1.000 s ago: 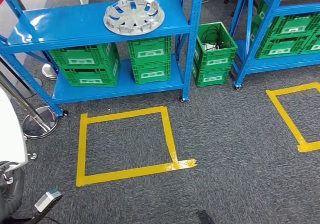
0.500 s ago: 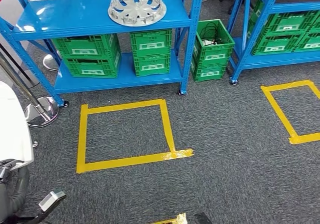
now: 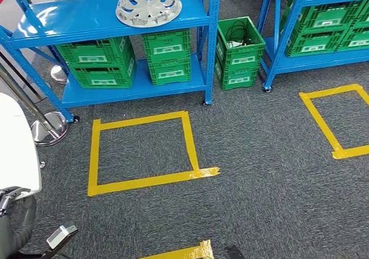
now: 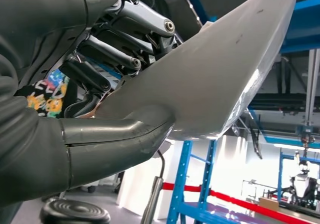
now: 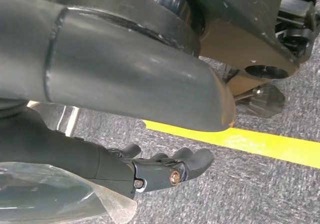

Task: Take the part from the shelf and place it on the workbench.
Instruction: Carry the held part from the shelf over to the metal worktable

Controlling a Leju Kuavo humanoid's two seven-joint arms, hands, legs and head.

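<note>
- The left hand [image 4: 86, 99] is clamped on the part [image 4: 211, 69], thumb under it and fingers over it. In the head view the pale panel sits at 9 o'clock.
- Right hand [image 5: 124, 84]: open, holding nothing.
- The shelf [image 3: 109, 17] with the wheel cover [image 3: 149, 7] is at 12 o'clock.
- Likely carrying: hold the panel level and turn slowly.
</note>
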